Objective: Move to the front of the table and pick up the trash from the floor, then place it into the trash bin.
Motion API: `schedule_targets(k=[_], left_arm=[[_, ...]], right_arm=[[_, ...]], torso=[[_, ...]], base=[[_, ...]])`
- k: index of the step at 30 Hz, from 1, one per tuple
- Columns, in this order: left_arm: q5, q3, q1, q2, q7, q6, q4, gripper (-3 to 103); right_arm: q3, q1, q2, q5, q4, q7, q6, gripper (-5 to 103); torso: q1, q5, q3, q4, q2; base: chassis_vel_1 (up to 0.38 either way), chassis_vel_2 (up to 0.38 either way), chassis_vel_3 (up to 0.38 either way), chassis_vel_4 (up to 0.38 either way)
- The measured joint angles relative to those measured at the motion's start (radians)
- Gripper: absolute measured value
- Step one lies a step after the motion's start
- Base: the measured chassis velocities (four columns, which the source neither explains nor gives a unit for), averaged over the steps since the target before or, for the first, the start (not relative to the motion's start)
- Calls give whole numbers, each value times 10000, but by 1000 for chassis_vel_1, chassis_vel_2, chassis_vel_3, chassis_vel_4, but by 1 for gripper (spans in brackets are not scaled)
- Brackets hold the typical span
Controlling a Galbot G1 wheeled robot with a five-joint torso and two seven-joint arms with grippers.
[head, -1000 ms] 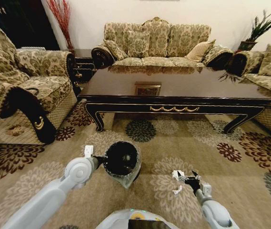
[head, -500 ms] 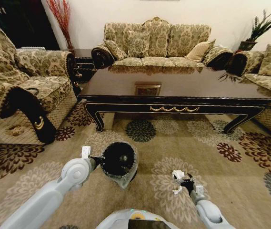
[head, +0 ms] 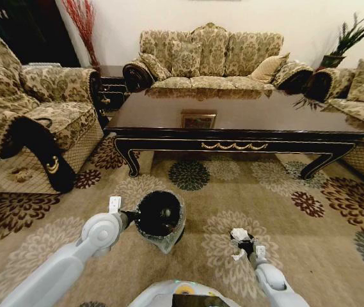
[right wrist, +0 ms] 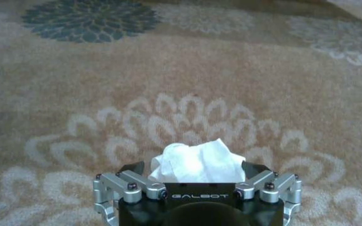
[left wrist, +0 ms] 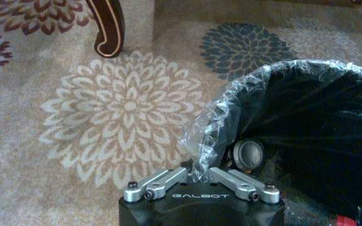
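Observation:
The black trash bin (head: 160, 217) with its clear liner stands tilted on the flowered carpet floor (head: 309, 256), in front of the dark table (head: 233, 118). My left gripper (head: 128, 216) is shut on the bin's rim and liner (left wrist: 201, 162). A crumpled white paper, one piece of trash (head: 239, 234), lies on a cream flower medallion. My right gripper (head: 244, 243) is low over it and open, one finger on each side of the paper (right wrist: 197, 160). A smaller white scrap (head: 238, 257) lies just beside that arm.
A curved table leg (left wrist: 109, 28) stands close to the bin. Patterned sofas ring the table: an armchair (head: 34, 121) on the left, a couch (head: 210, 57) behind, another (head: 361, 96) on the right. Something red (left wrist: 343, 220) lies deep in the bin.
My right gripper has slid left and forward along the carpet until its fingers straddle the white paper, which stayed in place. The left arm and bin shifted only slightly.

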Motion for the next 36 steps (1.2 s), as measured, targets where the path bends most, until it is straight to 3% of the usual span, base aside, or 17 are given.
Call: schedule_targets(k=[5,9,11,13,18,24,27,29,36], left_arm=[[-12,25,-42,-6,-4,0,13,0],[-32,36,-77,11,-8,0,48,0],[-34,46,-106,11,-9,0,65,0],[-34,82,-144,0,-8,0,75,0],[-35,174,-157,-9,0,0,48,0],[-33,252,-157,-1,1,0,-9,0],[-26,252,-132,6,1,0,-10,0],[-12,252,-125,-2,1,0,-10,0],[47,295,-73,-61,1,0,10,0]], right_arm=[[-56,193,60,2,-296,-9,-7,103],[-68,312,104,-3,-524,-18,-24,93],[-71,323,104,-13,-558,-11,-20,93],[-72,335,104,-15,-616,-2,-10,77],[-73,357,89,-16,-649,7,6,66],[-73,365,57,-10,-611,39,20,38],[-72,340,52,-12,-577,46,22,33],[-60,295,55,-13,-525,65,22,18],[5,149,-35,-12,-356,60,30,1]], torso=[[0,0,0,0,0],[0,0,0,0,0],[0,0,0,0,0],[0,0,0,0,0],[0,1,0,0,0],[0,1,0,0,0],[0,1,0,0,0],[0,1,0,1,0],[0,1,0,0,0]], base=[[0,0,0,0],[0,0,0,0],[0,0,0,0],[0,0,0,0],[0,0,0,0],[0,0,0,0],[0,0,0,0],[0,0,0,0],[0,0,0,0]])
